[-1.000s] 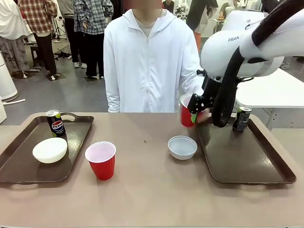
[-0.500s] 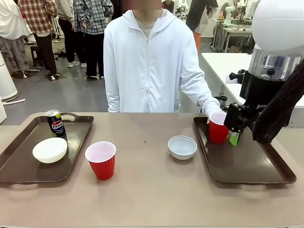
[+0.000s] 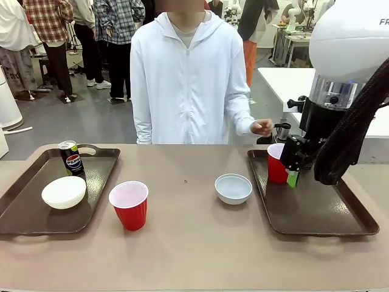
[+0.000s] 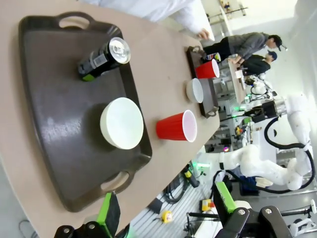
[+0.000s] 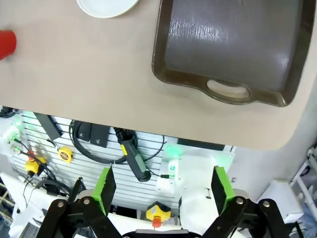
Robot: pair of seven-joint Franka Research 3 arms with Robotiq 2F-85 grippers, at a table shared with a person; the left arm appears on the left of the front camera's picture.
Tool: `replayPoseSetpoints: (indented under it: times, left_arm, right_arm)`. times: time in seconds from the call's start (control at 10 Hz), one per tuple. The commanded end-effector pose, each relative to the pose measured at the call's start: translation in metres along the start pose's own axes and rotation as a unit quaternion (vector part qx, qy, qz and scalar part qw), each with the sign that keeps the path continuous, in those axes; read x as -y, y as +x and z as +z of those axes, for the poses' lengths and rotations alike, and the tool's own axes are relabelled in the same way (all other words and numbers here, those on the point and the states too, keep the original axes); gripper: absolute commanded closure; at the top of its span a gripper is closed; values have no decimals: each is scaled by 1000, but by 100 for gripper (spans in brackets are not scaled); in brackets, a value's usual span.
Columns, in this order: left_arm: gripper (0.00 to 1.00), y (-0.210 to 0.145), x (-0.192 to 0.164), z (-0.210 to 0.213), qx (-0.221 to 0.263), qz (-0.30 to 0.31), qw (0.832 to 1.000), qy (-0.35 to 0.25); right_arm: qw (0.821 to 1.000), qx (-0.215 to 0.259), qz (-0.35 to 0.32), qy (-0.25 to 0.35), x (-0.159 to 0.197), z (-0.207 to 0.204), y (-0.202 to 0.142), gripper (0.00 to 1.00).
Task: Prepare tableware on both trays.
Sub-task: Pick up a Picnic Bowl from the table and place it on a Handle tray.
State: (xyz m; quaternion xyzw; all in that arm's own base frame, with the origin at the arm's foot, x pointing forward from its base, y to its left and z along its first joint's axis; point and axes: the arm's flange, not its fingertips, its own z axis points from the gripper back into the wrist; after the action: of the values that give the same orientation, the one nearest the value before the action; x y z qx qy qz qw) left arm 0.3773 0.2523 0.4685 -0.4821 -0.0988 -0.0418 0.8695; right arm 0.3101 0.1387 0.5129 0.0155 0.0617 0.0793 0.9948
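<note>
The left tray (image 3: 24, 210) carries a dark can (image 3: 72, 158) and a white bowl (image 3: 64, 191). One red cup (image 3: 129, 205) and the grey-blue bowl (image 3: 233, 188) stand on the bare table between the trays. A second red cup (image 3: 276, 163) stands at the far left of the right tray (image 3: 316, 207). My right gripper (image 3: 290, 169) hangs just to the right of it, partly covering it; in its wrist view the right gripper (image 5: 163, 184) is open off the tray's near side. My left gripper (image 4: 166, 208) is open, raised off to the side of the left tray (image 4: 54, 89).
A person in a white hoodie stands at the far edge, one hand (image 3: 262, 127) raised just above the right tray's far corner. The right arm's dark cable sleeve (image 3: 346, 140) hangs over that tray's far right. Other people stand in the background.
The person's hand set the red cup on the right tray, then let go and lifted away. My right arm swung right from the tray's far-left corner. The left side is unchanged.
</note>
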Motion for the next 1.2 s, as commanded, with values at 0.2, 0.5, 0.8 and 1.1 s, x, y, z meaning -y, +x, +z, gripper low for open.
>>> replayPoseSetpoints:
  times: [0.2,0.5,0.8,1.1]
  left_arm:
    - [0,-1,0,5,1,-9,1000,-6]
    - [0,-1,0,5,1,-9,1000,-6]
    - [0,-1,0,5,1,-9,1000,-6]
    - [0,-1,0,5,1,-9,1000,-6]
  right_arm:
    - [1000,2,0,-1,0,4,-4,0]
    - [979,101,-117,-130,-40,-16,72,0]
    - [977,136,-138,-83,-62,-43,129,0]
    - [981,116,-155,-12,-47,-65,157,0]
